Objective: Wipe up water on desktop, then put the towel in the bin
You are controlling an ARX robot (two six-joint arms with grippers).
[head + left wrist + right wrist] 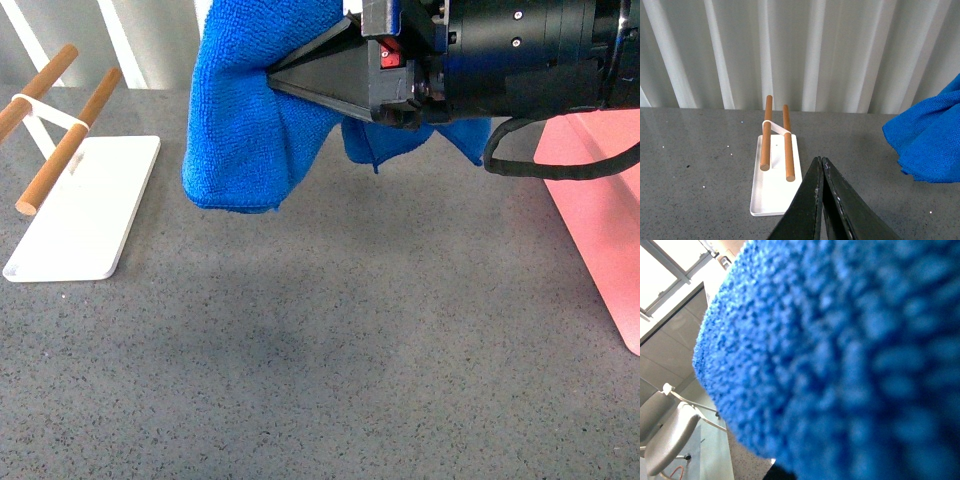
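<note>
Towel (pixel 240 130) pinched between narrowed jaws of right gripper (pixel 275 78), draped around and below tips, held clear of desktop (pixel 330 350). Bin (pixel 600 220) located lower, back toward that gripper's wrist end. Left gripper (pixel 821 162) pressed closed, nothing held.

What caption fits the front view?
Right gripper holds the blue towel above the speckled desktop, pink bin at right.

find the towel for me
In the front view the towel hangs above the desktop, held in the right claw at top centre, between the white tray on the left and the pink bin on the right.
</note>
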